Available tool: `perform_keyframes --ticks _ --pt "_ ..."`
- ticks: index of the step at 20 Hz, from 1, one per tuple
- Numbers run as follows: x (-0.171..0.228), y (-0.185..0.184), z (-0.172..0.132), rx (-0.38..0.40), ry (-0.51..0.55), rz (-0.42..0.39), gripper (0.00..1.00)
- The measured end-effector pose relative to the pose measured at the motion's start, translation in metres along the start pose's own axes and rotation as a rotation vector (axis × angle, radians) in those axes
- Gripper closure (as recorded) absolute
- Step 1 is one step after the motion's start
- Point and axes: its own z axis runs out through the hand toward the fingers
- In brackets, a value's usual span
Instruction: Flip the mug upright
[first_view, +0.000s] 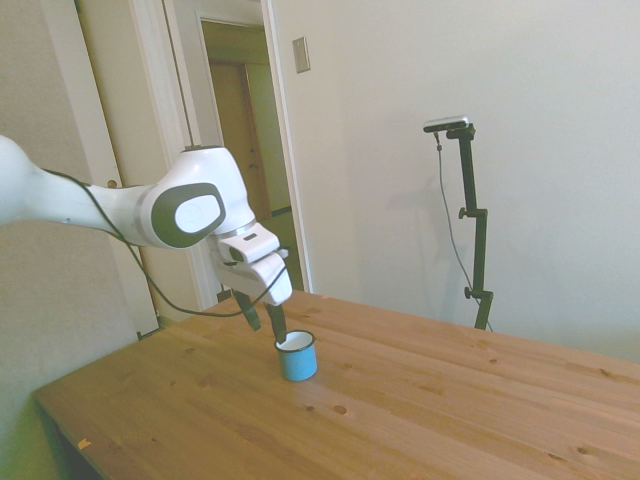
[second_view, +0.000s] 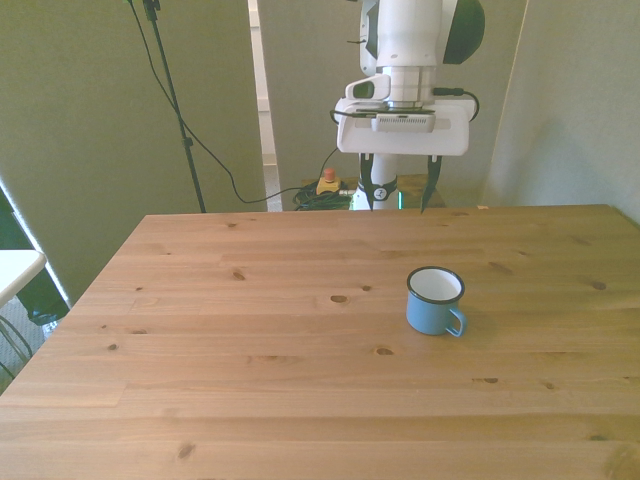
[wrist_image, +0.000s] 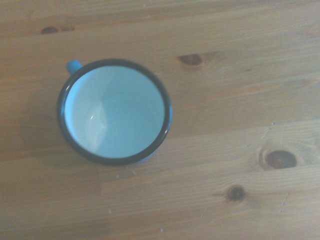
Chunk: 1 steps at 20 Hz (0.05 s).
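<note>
The light-blue mug stands upright on the wooden table, its white inside and dark rim facing up and its handle to the right in the front view. In the side view the mug sits just below and beside my fingertips. My gripper hangs above the table behind the mug, open, with nothing between its fingers and clear of the rim. It also shows in the side view as the gripper. The wrist view looks straight down into the mug.
The table spreads wide on every side of the mug. Off the far edge, cables and a small red-topped button lie by my base. A white surface juts in at the front view's left.
</note>
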Motion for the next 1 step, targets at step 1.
perform_keyframes --ticks 1 --pt "-0.0093 0.0007 -0.001 0.0 0.002 -0.015 0.0"
